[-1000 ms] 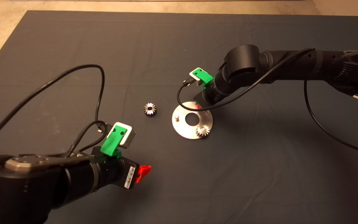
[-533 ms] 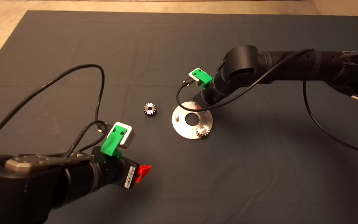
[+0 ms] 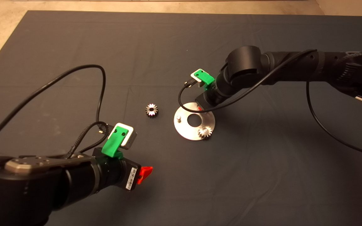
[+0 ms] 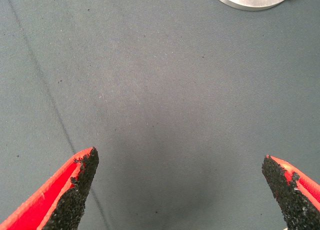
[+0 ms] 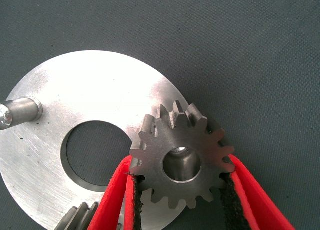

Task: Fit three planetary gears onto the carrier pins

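Fingers [image 5: 234, 190] of the right gripper [image 5: 179, 200] are closed on opposite sides of a gear [image 5: 181, 155], held flat with its bore facing up, and a pin tip shows through the bore, so this gear seems to be lined up over, or partly on, the far pin of the disc [image 5: 85, 90]. Gripping the toothed edge leaves the bore free for the pin to pass. On the same disc, a bare pin [image 3: 178, 118] stands at the side facing the loose gear, and a second gear [image 3: 205, 131] already sits on the pin at the near edge. The third gear [image 3: 151, 110] lies flat on the mat [image 3: 74, 40] just beside the disc, on the side toward the left arm. Well apart from the disc, the left gripper [image 4: 182, 190] waits over bare mat with its fingers spread wide and holding nothing; only the disc's rim [image 4: 245, 2] shows ahead of it. By my reckoning one gear is done, one is being seated and one remains.
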Controlling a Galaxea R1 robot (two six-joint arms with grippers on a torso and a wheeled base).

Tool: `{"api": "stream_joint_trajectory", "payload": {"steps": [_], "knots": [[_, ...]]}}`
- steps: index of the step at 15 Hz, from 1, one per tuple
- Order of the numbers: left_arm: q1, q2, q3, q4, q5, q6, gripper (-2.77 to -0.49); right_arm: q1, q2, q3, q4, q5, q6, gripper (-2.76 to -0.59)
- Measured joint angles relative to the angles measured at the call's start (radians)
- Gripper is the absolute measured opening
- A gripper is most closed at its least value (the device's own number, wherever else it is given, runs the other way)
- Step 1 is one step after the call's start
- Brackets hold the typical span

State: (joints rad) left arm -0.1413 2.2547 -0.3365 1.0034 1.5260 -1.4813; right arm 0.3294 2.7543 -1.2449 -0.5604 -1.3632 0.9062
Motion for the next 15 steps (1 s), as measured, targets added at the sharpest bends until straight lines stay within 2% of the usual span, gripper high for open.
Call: {"api": "stream_joint_trajectory", "payload": {"steps": [8, 11, 15], "knots": [[0.000, -0.007, 0.000, 0.000, 0.000, 0.000, -0.90, 0.000, 0.000, 0.000, 0.000, 0.000, 0.000, -2.49], [0.000, -0.013, 0.000, 0.000, 0.000, 0.000, -0.90, -0.019, 0.000, -0.005, -0.003, 0.003, 0.000, -2.45], [0.000, -0.015, 0.000, 0.003, 0.000, 0.000, -0.90, -0.018, 0.000, -0.006, -0.004, 0.002, 0.000, -2.39]]}}
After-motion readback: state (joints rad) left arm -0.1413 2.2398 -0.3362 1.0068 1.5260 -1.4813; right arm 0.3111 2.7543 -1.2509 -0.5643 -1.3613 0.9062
